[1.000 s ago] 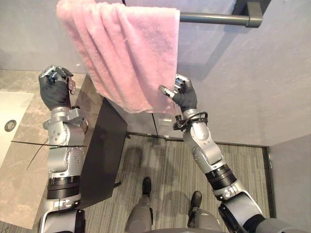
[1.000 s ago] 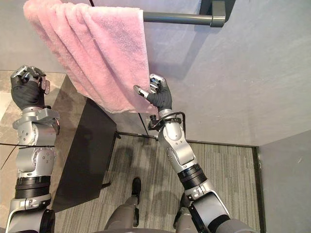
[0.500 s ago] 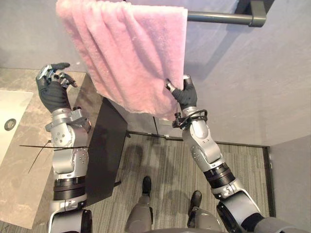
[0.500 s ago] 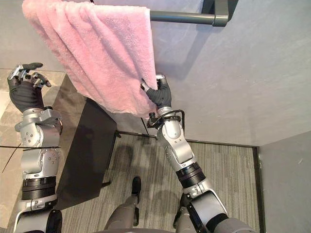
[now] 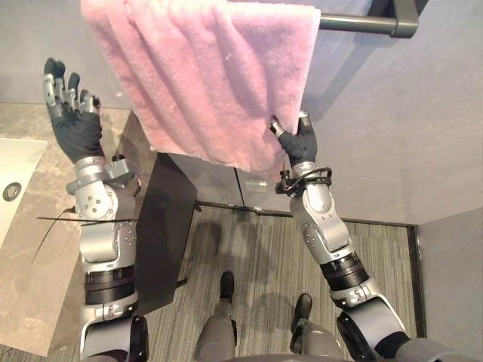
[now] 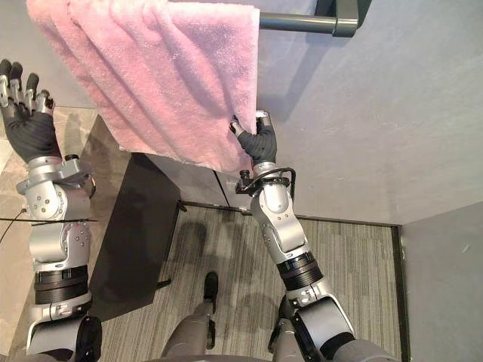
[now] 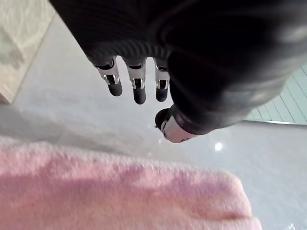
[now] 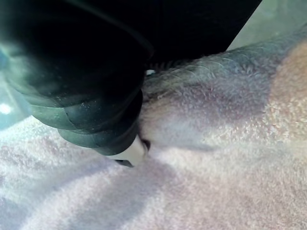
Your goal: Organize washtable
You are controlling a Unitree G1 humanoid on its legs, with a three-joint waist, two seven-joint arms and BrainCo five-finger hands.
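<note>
Your pink towel hung over the dark rail on the grey wall, and it fell in several folds. It covered the left part of the rail, and the right end of the rail was bare.

Your right hand was raised to the lower right corner of the towel. Its thumb and fingers were closed on the edge there, with the cloth pinched between them. In the right wrist view the thumb tip pressed into the cloth.

Your left hand was lifted up just beside the left side of the towel, above the counter. Its fingers were straight and a little spread, and they held nothing. In the left wrist view they were apart from the towel, which passed close beneath them.

The counter was of beige stone, with a white sink at its left. A dark panel closed its right side. Under the towel was the grey striped floor.
</note>
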